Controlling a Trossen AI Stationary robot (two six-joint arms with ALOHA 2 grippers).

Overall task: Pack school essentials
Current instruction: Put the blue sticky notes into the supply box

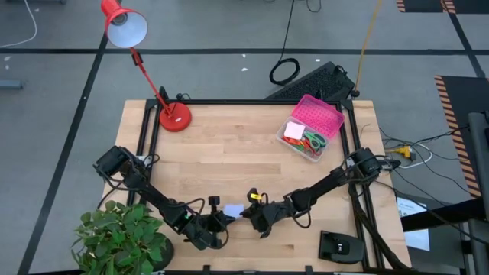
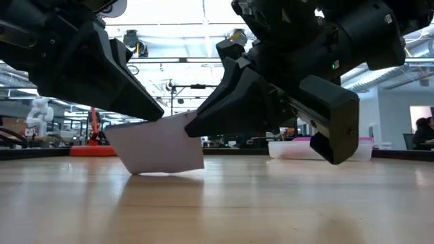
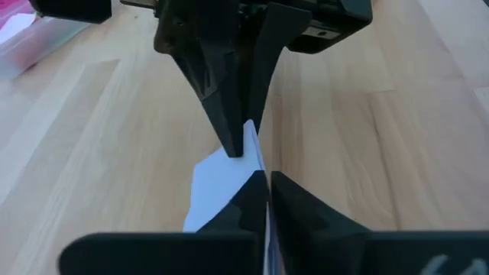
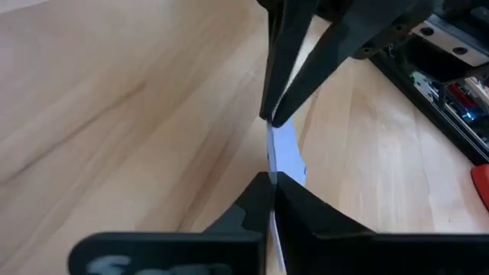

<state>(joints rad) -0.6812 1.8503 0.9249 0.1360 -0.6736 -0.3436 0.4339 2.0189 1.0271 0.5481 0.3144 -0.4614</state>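
Both the left gripper (image 1: 221, 221) and right gripper (image 1: 254, 216) are pinching one lavender sticky-note pad (image 2: 159, 144) with jaws pressed together, tilted on the surface's (image 1: 229, 145) near edge, while scissors (image 1: 313, 142) are lying packed in the far box (image 1: 291, 140).

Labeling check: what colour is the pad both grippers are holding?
Pale lavender, nearly white. The sticky-note pad shows best in the low view.

I see the wooden worktop (image 1: 229, 153) carrying a red lamp (image 1: 174, 117) near its far-left corner, a clear box (image 1: 309, 128) far right.
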